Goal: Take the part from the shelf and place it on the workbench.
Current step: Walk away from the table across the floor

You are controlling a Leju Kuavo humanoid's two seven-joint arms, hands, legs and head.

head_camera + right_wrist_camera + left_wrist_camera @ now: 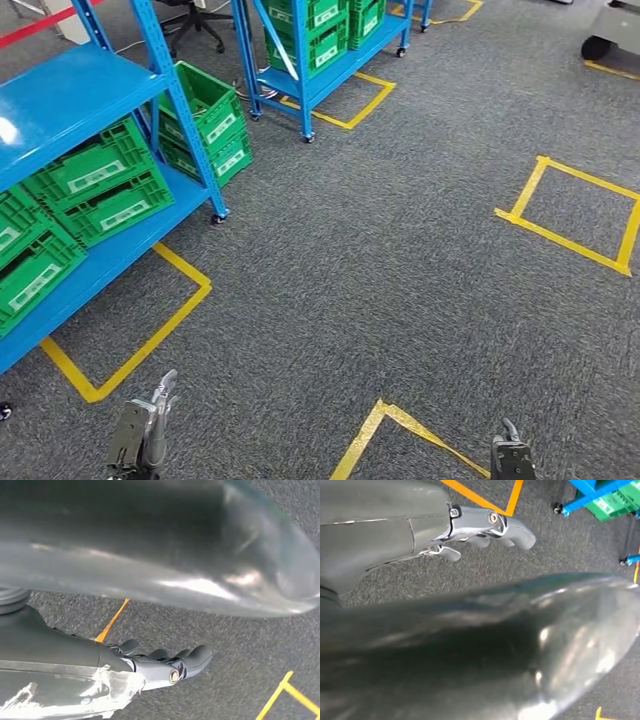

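The left hand hangs at seven o'clock, fingers loosely apart, holding nothing; the right hand at five o'clock is likewise bare, fingers extended. Both hang over grey carpet marked with four yellow tape outlines. This looks like the approach step: the part itself cannot be made out, presumably in one of the green crates on the near blue shelf at ten o'clock. A second shelf stands at twelve. Next: turn toward the near shelf and close in.
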